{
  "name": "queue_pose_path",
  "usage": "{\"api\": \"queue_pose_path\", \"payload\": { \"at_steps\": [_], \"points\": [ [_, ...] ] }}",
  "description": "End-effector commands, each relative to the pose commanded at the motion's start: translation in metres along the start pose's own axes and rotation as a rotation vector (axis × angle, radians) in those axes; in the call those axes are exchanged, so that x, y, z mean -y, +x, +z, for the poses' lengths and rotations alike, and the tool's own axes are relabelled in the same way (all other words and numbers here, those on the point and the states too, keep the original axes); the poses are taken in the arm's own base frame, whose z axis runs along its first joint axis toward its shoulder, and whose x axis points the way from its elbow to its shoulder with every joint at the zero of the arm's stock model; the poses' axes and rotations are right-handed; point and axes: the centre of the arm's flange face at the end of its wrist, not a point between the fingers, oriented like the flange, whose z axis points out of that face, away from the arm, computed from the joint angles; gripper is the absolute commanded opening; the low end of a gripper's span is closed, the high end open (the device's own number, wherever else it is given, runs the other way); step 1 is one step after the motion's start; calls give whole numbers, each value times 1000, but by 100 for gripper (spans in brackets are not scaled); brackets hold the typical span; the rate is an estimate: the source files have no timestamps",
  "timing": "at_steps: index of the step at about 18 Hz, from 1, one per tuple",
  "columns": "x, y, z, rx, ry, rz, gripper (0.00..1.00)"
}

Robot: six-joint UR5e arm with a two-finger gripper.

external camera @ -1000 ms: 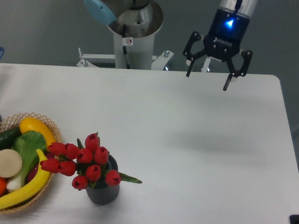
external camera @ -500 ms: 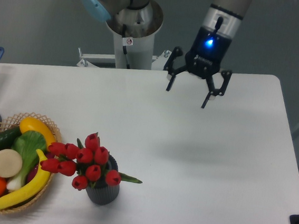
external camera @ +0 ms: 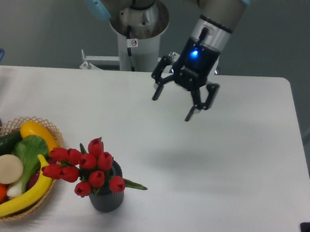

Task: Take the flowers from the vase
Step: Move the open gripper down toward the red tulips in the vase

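The approach step is in hand — the gripper hangs wide and empty above the tabletop's middle, well apart from the flowers in the vase near the front edge — next it must descend over the bunch.

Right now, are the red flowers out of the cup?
No, the flowers sit in the vase, untouched.
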Motion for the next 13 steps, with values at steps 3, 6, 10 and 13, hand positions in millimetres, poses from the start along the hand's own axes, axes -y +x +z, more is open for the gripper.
{"api": "queue_pose_path", "payload": {
  "at_steps": [3, 6, 10, 13],
  "points": [
    [-2, 7, 11, -36, 40, 97, 100],
    [-7, 10, 21, -67, 85, 130, 100],
    [-8, 12, 41, -137, 245, 88, 100],
    [-21, 4, 60, -158, 256, 110, 100]
  ]
}}
